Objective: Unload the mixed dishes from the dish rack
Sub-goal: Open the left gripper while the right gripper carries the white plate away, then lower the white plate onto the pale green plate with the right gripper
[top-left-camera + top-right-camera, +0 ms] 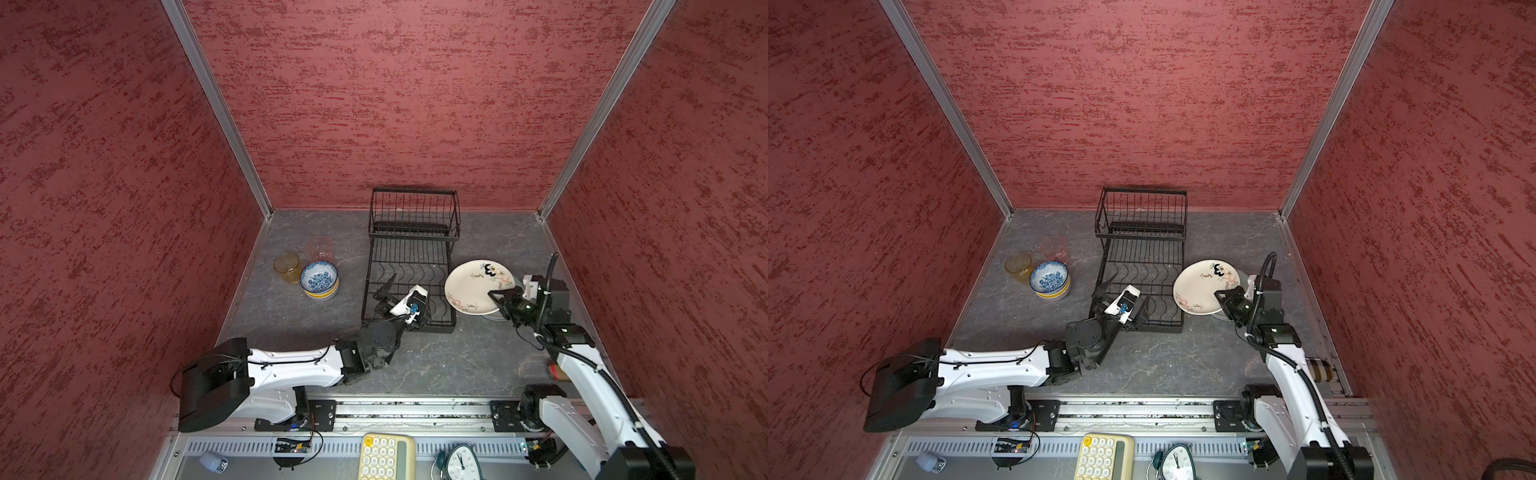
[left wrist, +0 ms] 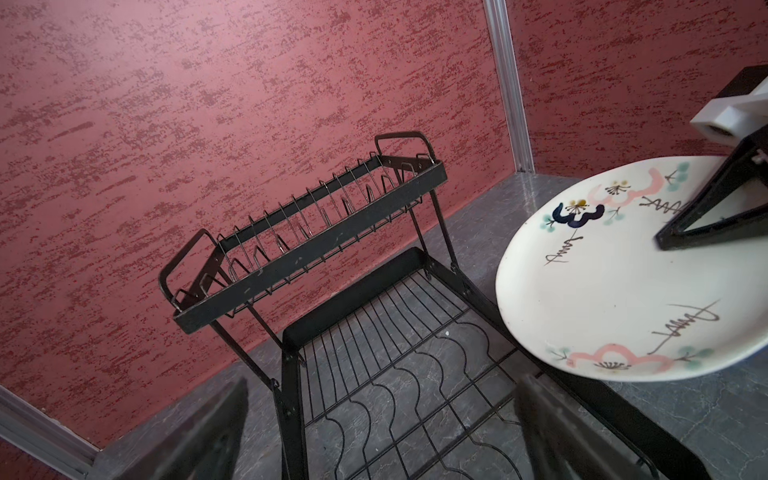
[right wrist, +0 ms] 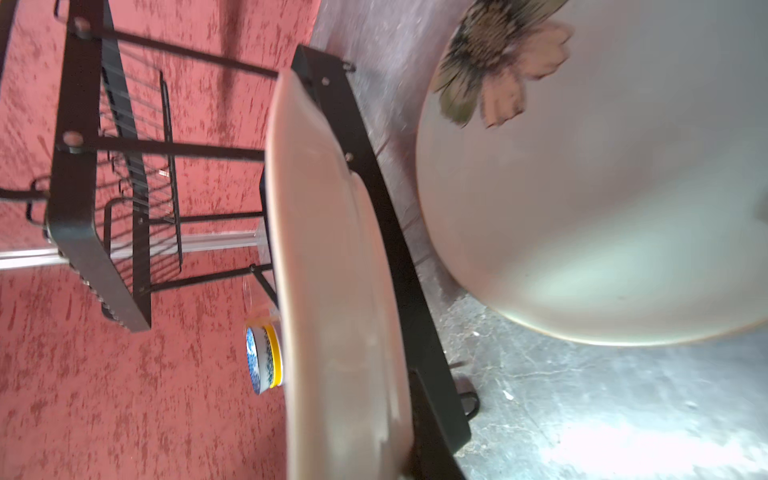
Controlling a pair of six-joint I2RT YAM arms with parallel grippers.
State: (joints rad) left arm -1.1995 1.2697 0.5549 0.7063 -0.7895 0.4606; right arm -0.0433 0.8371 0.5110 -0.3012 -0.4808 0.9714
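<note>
The black wire dish rack [image 1: 411, 227] stands on the grey table [image 1: 436, 365], its tall basket at the far end and its flat tray running toward the robot. The right gripper [image 1: 496, 297] is clenched on the rim of the cream painted plate [image 1: 469, 286], holding it just beside the rack's tray on the right arm's side, raised and slightly tilted. Below it, partly covered in both top views, a pale plate [image 3: 602, 208] lies flat on the table beside the rack. The right wrist view shows the two plates apart. The left gripper [image 1: 409, 299] hovers over the near end of the rack's tray, its fingers [image 2: 199, 436] spread wide and released. On the rack's other side, well apart from it, the blue-white bowl [image 1: 319, 277] sits nested in the yellow bowl [image 1: 320, 294]. The amber tumbler [image 1: 286, 266] and the pink tumbler [image 1: 320, 248] stand upright just beside the bowls
</note>
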